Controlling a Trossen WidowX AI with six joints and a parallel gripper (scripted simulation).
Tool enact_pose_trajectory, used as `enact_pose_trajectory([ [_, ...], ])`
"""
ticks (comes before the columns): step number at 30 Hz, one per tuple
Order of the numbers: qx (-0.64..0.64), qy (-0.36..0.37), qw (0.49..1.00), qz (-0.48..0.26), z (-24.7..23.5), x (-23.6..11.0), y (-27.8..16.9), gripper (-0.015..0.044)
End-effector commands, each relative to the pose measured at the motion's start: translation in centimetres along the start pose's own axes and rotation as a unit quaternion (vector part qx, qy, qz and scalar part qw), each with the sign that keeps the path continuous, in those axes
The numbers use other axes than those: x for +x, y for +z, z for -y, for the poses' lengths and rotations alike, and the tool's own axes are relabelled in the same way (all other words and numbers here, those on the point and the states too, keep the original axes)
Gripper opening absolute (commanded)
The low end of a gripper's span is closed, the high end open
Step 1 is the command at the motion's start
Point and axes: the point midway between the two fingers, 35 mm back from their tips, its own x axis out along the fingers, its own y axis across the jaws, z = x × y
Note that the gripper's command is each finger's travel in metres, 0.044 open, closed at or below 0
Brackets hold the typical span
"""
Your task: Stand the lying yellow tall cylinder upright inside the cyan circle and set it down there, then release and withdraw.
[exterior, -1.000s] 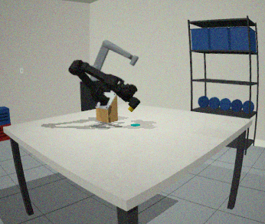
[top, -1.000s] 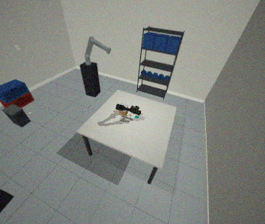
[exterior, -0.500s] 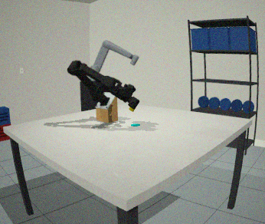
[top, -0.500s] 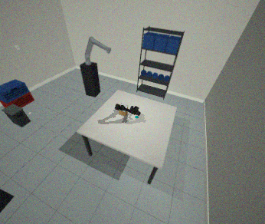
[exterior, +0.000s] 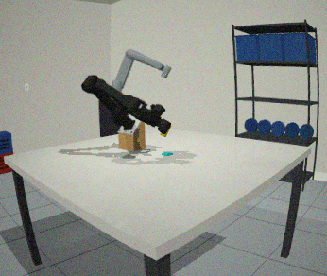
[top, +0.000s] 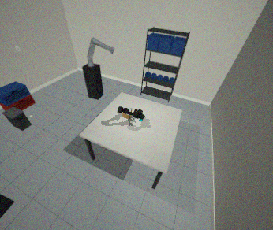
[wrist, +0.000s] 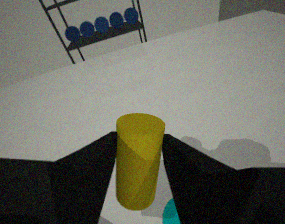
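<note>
The yellow tall cylinder (wrist: 137,167) (exterior: 164,134) is between the two black fingers, in the middle of the wrist view. My gripper (wrist: 140,139) (exterior: 166,130) is shut on it and holds it above the table. In the exterior view only a small part of the cylinder shows below the gripper. The cyan circle (wrist: 171,214) (exterior: 167,154) (top: 140,120) lies on the table, below the gripper in the exterior view. In the wrist view it is partly hidden behind the right finger. Whether the cylinder is fully upright I cannot tell.
A wooden block (exterior: 129,141) (top: 126,116) stands on the table (exterior: 160,203) (top: 125,142) beneath the arm, left of the circle in the exterior view. A shelf rack (exterior: 277,101) and a grey robot arm (exterior: 146,60) stand behind the table.
</note>
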Motion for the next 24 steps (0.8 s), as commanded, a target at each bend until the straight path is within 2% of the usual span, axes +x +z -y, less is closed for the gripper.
enact_pose_trajectory([
  [1,-0.010,-0.010,1.000,0.020,0.09,-0.31,0.17,0.0105],
  [24,-0.046,-0.050,0.993,0.092,0.44,-1.24,0.40,0.0105],
])
